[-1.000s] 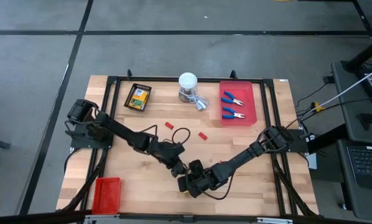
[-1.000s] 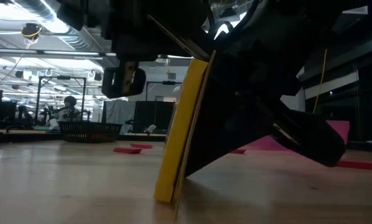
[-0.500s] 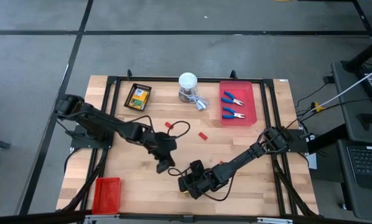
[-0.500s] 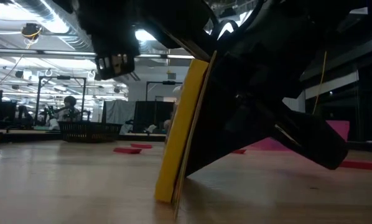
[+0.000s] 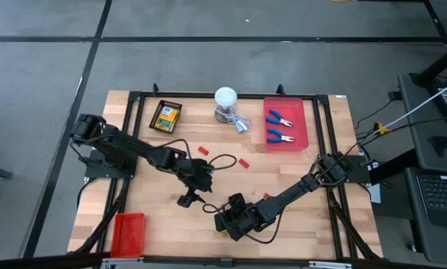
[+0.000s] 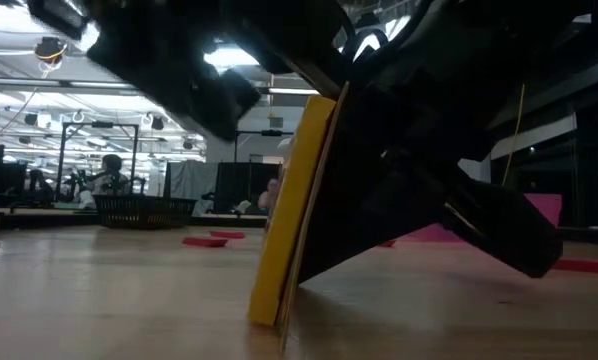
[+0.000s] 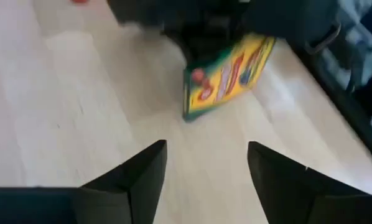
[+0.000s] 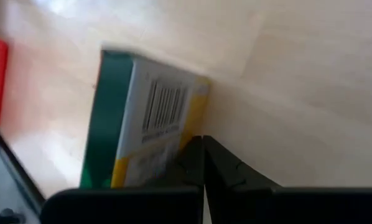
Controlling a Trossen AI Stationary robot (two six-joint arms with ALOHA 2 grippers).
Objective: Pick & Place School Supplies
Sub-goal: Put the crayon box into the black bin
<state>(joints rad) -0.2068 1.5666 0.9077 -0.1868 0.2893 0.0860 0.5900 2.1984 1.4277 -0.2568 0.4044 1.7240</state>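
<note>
My right hand (image 5: pixel 229 222) sits low at the near middle of the tabletop (image 5: pixel 298 168), clamped on a crayon box (image 6: pixel 291 205). The box stands on its lower edge on the wood and leans back against the hand. In the right wrist view its barcode face (image 8: pixel 158 121) lies right against my fingers, which are closed together along its edge.

My left hand (image 5: pixel 187 196) hovers just beside the right one, toward the left side of the tabletop. Its fingers (image 7: pixel 142 171) are spread apart with nothing between them, and the same box shows ahead of them.

Farther from both hands, a second crayon box (image 5: pixel 165 116) lies on a black tray at the far left, and two blue-handled pliers (image 5: pixel 280 119) rest in the red tray (image 5: pixel 298 125) at the far right. Small red blocks (image 5: pixel 244 163) lie between there and my left hand.
</note>
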